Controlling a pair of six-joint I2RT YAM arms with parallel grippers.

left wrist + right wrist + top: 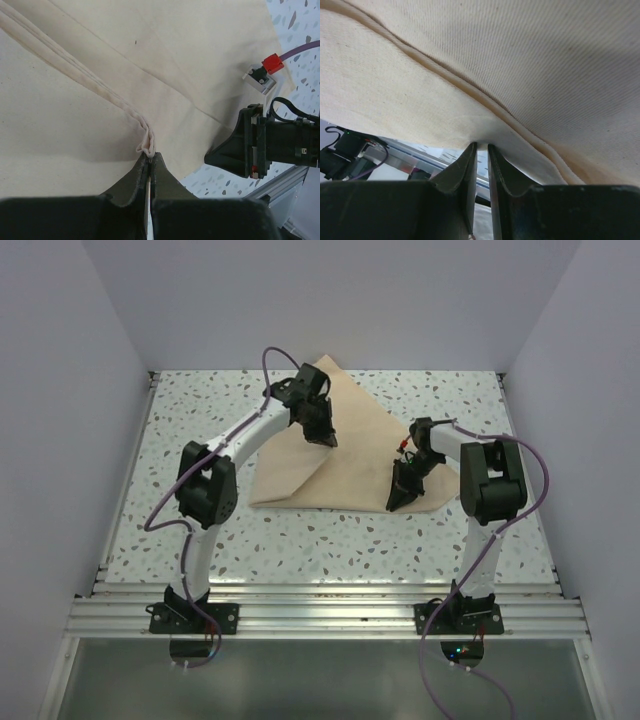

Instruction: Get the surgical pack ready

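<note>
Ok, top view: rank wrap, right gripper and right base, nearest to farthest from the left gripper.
1. wrap: pinched in the left gripper.
2. right gripper: to its right, at the wrap's near edge.
3. right base: bottom right, farthest.

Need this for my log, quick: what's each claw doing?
Left claw: closed, pinching the wrap sheet hem.
Right claw: closed on the wrap sheet's edge.
</note>
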